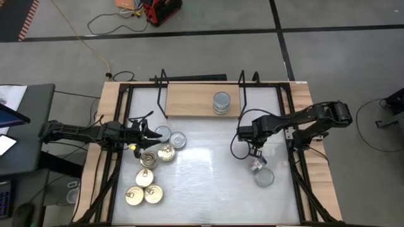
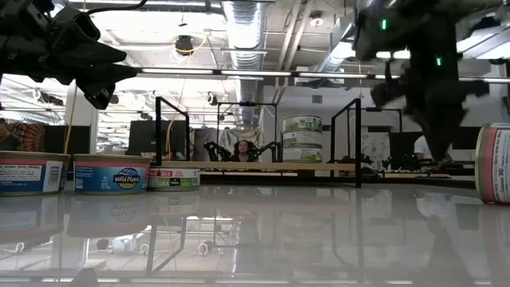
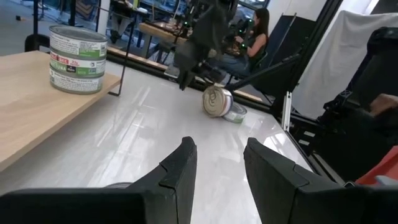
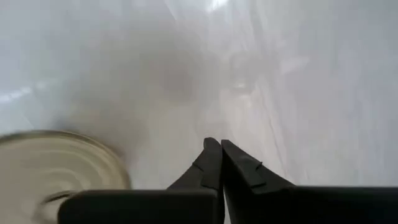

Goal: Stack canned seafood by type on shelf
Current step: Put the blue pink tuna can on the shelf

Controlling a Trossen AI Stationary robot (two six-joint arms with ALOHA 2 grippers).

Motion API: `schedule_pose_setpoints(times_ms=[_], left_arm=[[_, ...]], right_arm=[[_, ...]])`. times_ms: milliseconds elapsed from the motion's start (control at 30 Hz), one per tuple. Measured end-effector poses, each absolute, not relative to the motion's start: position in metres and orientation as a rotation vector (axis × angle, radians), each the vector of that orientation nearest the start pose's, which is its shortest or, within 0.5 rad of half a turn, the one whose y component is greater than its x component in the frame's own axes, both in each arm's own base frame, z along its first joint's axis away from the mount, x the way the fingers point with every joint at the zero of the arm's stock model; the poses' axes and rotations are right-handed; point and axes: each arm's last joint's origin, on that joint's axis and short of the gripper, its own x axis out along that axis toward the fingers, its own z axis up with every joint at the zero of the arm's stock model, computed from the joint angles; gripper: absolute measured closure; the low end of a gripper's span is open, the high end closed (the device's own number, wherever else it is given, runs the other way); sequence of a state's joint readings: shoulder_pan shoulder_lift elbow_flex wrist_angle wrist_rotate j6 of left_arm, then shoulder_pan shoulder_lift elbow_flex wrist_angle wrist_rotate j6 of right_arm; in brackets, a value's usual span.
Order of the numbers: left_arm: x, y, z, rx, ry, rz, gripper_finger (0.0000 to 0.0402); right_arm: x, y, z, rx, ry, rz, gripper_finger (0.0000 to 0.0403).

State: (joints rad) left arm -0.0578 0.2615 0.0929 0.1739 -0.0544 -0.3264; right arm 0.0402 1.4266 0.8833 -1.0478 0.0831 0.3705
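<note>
Grey floor [image 1: 208,16] with dark seams; red case [image 1: 163,11] and loose orange cable [image 1: 95,50] lying on it. Low view: exposed ceiling ducts [image 2: 247,20], strip lights [image 2: 239,73]. Seated person [image 3: 249,38] beyond the table.

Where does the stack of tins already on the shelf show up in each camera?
High view: stack of tins on the shelf, toward the right arm's side.
Low view: stack, right of centre, between the wire uprights.
Left wrist view: stack, far end of the board.
Right wrist view: not in it.
Shared landmark: the shelf.
</note>
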Motion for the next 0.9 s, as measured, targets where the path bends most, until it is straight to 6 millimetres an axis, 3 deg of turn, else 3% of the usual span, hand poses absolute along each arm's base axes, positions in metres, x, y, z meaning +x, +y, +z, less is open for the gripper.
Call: schedule_pose_setpoints(times_ms=[233, 400, 533, 667, 767, 900], left_arm=[[0.113, -0.004, 0.190, -0.327, -0.011, 0.032, 0.0276], [0.113, -0.003, 0.190, -0.331, -0.016, 0.054, 0.0276], [0.113, -0.003, 0.191, -0.332, -0.020, 0.055, 0.0276], [0.113, -0.003, 0.192, -0.332, -0.031, 0.055, 0.0276], [0.113, -0.003, 0.192, -0.324, -0.036, 0.056, 0.0276], [0.113, -0.003, 0.192, -0.323, -0.037, 0.070, 0.0276]], right_arm=[[0.237, 0.049, 0.246, 0.102, 1.367, -0.141, 0.0345], [0.244, 0.083, 0.265, 0.090, 1.307, 0.035, 0.0267], [0.247, 0.104, 0.260, 0.101, 1.333, 0.114, 0.0172], [0.244, 0.121, 0.244, -0.022, 1.435, 0.177, 0.0089], [0.243, 0.127, 0.233, -0.157, 1.489, 0.192, 0.0057], [0.245, 0.130, 0.226, -0.277, 1.540, 0.190, 0.0049]])
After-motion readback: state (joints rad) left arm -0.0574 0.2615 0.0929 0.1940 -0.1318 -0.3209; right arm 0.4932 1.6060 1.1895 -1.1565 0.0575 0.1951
